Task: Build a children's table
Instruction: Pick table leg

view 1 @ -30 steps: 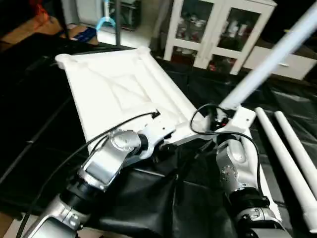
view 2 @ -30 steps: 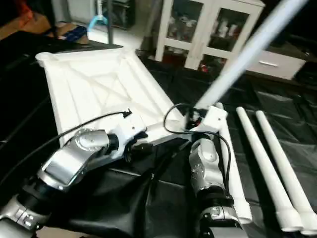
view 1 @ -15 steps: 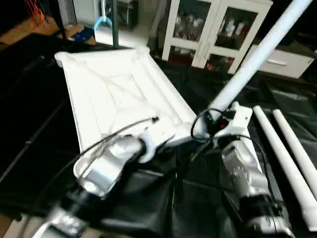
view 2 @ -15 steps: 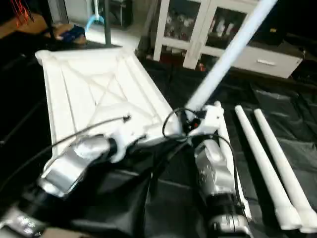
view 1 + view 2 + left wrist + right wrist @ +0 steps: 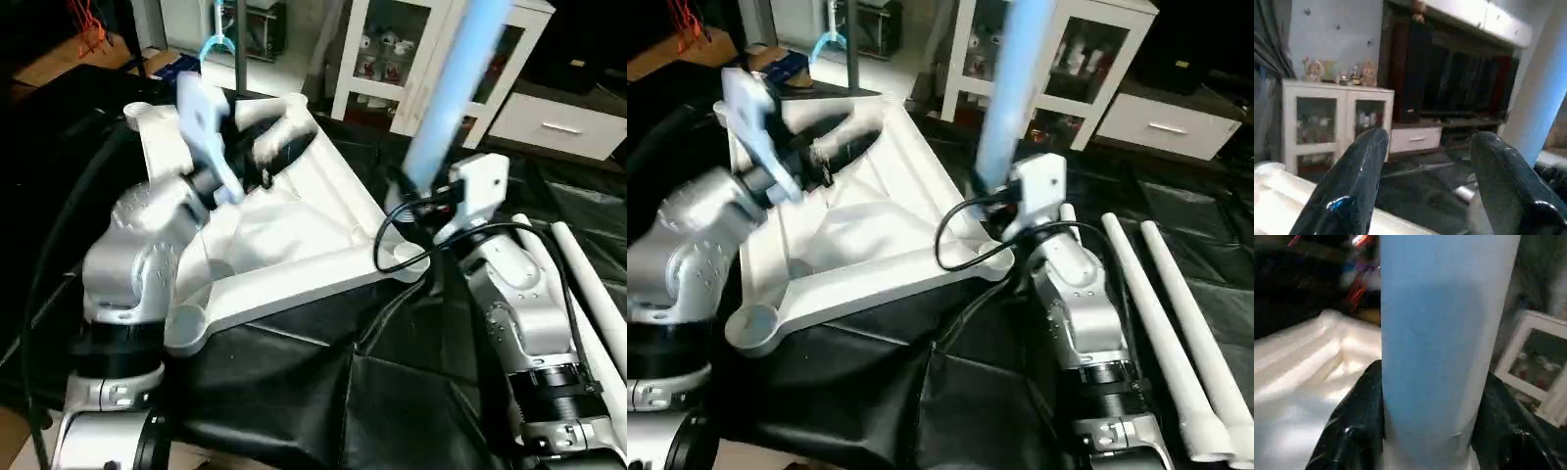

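The white tabletop [image 5: 294, 225] lies ribbed side up on the black-covered surface, with its near corner sockets [image 5: 186, 328] showing. My right gripper [image 5: 1432, 431] is shut on a white tube leg [image 5: 451, 78] and holds it nearly upright above the near right socket [image 5: 407, 262]. The gripper hides the leg's lower end. My left gripper [image 5: 1432, 142] is raised over the tabletop's far part, open, with nothing between its black fingers [image 5: 1352, 186]. Two more legs [image 5: 1156, 313] lie side by side on the right.
A white glass-door cabinet [image 5: 392, 59] stands behind the work surface, and a dark pole [image 5: 238, 49] rises by the tabletop's far corner. A black cable [image 5: 411, 245] loops from my right wrist over the near right corner. Black cover [image 5: 323, 392] lies in folds in front.
My left arm has lifted off the tabletop's near edge and now hangs above it. The right gripper has swung the leg from a strong slant to almost upright. The camera has also shifted.
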Controlling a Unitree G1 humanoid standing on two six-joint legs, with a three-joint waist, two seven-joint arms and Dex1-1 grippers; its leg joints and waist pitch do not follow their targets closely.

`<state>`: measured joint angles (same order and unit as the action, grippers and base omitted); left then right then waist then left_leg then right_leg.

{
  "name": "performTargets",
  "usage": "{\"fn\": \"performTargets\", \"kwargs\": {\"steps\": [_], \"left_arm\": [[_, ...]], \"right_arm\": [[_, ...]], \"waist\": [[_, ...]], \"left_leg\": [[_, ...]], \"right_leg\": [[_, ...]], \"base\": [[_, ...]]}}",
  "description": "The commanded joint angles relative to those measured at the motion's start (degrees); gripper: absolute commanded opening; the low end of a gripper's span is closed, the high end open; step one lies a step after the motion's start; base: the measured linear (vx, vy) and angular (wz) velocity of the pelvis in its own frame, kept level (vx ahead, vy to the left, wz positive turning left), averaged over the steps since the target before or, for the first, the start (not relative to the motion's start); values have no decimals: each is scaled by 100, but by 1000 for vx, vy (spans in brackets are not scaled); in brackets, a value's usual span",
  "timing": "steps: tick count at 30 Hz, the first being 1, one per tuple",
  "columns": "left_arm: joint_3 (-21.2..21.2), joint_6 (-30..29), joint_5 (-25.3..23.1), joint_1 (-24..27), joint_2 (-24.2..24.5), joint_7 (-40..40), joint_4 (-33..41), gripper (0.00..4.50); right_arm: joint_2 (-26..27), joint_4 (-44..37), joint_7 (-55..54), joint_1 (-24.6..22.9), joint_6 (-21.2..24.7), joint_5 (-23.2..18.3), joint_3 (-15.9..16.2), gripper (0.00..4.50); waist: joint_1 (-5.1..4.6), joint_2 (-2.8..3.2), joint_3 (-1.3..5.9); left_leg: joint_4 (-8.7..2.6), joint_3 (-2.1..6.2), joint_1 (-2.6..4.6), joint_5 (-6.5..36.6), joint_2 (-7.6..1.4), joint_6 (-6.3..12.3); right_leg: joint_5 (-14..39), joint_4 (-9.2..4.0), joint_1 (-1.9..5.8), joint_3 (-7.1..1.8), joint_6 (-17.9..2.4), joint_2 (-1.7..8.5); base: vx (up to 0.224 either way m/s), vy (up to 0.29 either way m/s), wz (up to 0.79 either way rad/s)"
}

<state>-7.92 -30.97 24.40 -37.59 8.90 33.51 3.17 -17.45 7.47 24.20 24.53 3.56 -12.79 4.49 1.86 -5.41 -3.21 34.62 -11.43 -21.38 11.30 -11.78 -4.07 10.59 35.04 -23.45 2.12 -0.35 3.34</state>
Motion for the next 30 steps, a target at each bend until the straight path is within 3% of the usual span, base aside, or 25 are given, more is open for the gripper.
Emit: {"fn": "performTargets", "kwargs": {"steps": [1,3,8,9,13,17,20,25,30], "left_arm": [[-136,-425,449,-360,-294,-258,196,344],[-176,-470,514,-397,-355,-314,197,357],[-462,-622,856,-638,-609,-702,-49,405],[-462,-622,856,-638,-609,-702,-49,405],[-702,-759,1825,-706,-721,-615,94,432],[-345,-952,1220,-443,-427,-277,250,450],[-314,-1019,1290,-362,-405,-207,321,450],[-280,-959,1606,-409,-431,-294,453,450],[-436,-1081,2099,-508,-463,-239,568,450]], "right_arm": [[-222,-452,286,-22,211,199,228,186],[-257,-506,315,-36,249,205,267,186],[-513,-731,488,-247,25,686,629,186],[-513,-731,488,-247,25,686,629,186],[-407,-799,336,-322,167,729,555,186],[-273,-932,11,-79,347,571,278,186],[-297,-946,9,-22,410,565,274,186],[-469,-901,337,-127,533,909,583,186],[-654,-924,559,-354,786,1124,935,186]], "waist": [[9,96,415],[31,65,401],[22,94,373],[14,86,383],[18,97,392],[-1,132,396],[8,141,395],[26,134,403],[37,118,398]], "left_leg": [[-332,49,127,51,-134,147],[-340,48,104,245,-133,245],[-340,56,107,634,-126,99],[-342,66,105,657,-132,86],[-343,76,109,663,-133,63],[-346,77,126,518,-136,141],[-342,73,133,520,-136,49],[-336,72,117,459,-125,31],[-336,76,119,523,-127,24]], "right_leg": [[-740,-196,328,-238,-1267,296],[-431,-230,336,-239,-1258,333],[265,-309,321,-241,-1102,317],[277,-299,329,-237,-1106,318],[145,-277,314,-227,-1180,303],[-56,-250,311,-219,-1146,292],[-20,-246,320,-228,-1121,300],[-255,-229,345,-229,-1175,295],[-83,-241,351,-229,-1188,306]], "base": [[0,0,0],[0,0,0],[0,0,0],[0,0,0],[0,0,0],[0,0,0],[0,0,0],[0,0,0],[0,0,0]]}}
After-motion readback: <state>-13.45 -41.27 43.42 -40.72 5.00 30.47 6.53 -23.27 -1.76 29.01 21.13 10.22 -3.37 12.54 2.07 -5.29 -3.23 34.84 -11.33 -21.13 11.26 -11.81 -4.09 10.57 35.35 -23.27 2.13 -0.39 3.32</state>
